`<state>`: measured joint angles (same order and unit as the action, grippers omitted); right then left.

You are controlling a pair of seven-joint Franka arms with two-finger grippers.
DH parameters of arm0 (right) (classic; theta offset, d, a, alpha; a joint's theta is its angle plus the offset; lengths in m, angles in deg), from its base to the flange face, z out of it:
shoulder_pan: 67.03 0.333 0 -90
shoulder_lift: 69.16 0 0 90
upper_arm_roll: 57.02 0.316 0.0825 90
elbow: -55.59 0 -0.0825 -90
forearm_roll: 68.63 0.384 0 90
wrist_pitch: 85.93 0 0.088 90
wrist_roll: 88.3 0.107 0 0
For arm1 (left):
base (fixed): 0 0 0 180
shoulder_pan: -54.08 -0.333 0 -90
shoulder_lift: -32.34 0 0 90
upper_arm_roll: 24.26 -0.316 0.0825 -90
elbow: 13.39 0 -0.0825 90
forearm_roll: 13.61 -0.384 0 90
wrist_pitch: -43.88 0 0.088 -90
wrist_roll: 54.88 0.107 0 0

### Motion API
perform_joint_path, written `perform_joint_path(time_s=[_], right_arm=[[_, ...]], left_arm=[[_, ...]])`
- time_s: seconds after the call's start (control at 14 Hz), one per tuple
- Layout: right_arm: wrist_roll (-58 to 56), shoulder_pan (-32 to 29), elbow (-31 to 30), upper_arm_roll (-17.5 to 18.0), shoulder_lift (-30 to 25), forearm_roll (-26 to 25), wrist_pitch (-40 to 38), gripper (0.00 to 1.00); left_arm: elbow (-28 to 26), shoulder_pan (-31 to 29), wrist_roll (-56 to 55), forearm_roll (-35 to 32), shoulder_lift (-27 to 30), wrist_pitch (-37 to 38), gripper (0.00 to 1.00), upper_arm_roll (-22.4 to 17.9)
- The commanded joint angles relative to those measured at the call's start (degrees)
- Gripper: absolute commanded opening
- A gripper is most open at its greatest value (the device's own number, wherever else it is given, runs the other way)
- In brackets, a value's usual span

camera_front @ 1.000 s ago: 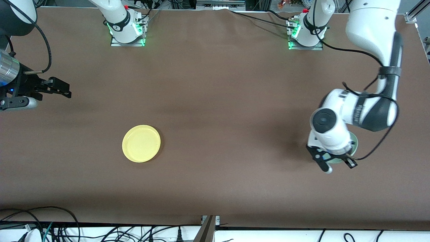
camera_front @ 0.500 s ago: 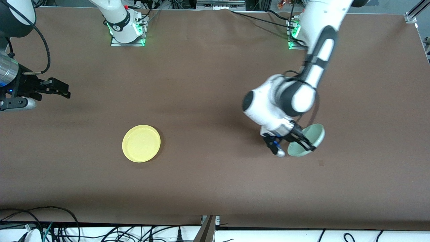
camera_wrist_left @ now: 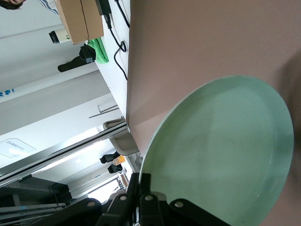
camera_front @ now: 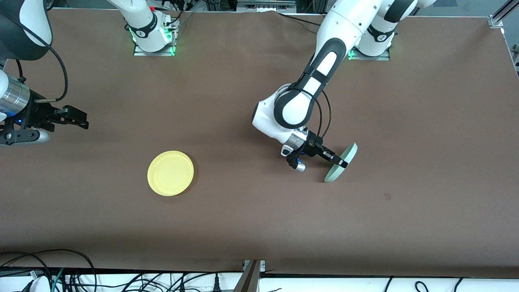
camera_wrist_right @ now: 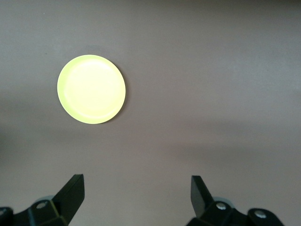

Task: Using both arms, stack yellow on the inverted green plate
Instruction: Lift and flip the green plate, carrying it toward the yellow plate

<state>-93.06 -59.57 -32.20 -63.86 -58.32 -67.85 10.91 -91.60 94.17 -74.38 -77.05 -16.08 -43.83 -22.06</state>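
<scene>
Left pincer (camera_front: 339,162) grasps green plate (camera_front: 342,163) by its rim (tilted on edge) over surface (camera_front: 259,101). Right pincer (camera_wrist_right: 136,193) waits, released, near yellow plate (camera_front: 170,173).

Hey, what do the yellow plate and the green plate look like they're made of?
Yellow plate: probably plastic, one even pale colour, smooth with a soft sheen, thin raised rim. Green plate, held on edge in the shut left gripper: likely the same moulded plastic, thin edge, uniform mint, matte-satin face with faint rings. Melamine can't be ruled out by look alone.
</scene>
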Motion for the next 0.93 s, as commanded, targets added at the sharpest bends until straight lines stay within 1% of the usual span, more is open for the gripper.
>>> perform_joint_path(time_s=[0.0, 0.14, 0.36, 0.43, 0.5, 0.57, 0.64, 0.71, 0.86], right_arm=[[-0.68, -0.35, -0.11, 0.08, 0.41, 1.07, 1.16, 1.0], [-0.68, -0.26, -0.19, 0.08, 0.76, 1.07, 1.68, 1.0], [-0.77, -0.26, -0.19, 0.08, 1.2, 1.07, 2.12, 1.0], [-0.77, -0.26, -0.19, 0.08, 1.38, 1.07, 2.47, 1.0], [-0.77, -0.26, -0.19, 0.08, 1.73, 1.07, 2.65, 1.0], [-0.77, -0.26, -0.19, 0.08, 1.9, 1.15, 2.91, 1.0], [-0.68, -0.26, -0.28, 0.08, 2.17, 1.07, 3.26, 1.0], [-0.77, -0.26, -0.2, 0.08, 2.52, 1.07, 3.27, 1.0], [-0.68, -0.26, -0.63, 0.08, 3.57, 1.07, 4.14, 1.0]], left_arm=[[2.53, 3.94, -4.66, 0.15, -3.17, 2.19, 0.0, -0.44], [2.8, 5.44, -6.6, 0.77, -3.87, 2.02, 0.0, -0.09], [2.88, 7.64, -11.34, 3.4, -4.76, 1.67, 0.0, -0.09], [2.88, 7.99, -11.62, 4.54, -4.76, 0.1, 0.08, 0.0], [2.88, 8.25, -11.45, 5.6, -4.41, -0.87, 0.99, 0.17], [3.32, 8.34, -11.71, 7.78, -4.14, -1.75, 1.0, 0.35], [5.76, 8.43, -11.97, 11.2, -4.23, -2.46, 1.0, 0.35], [7.87, 8.35, -12.06, 15.67, -4.32, -3.34, 1.0, 0.35], [11.04, 7.91, -12.93, 25.07, -4.06, -7.37, 1.0, 0.35]])
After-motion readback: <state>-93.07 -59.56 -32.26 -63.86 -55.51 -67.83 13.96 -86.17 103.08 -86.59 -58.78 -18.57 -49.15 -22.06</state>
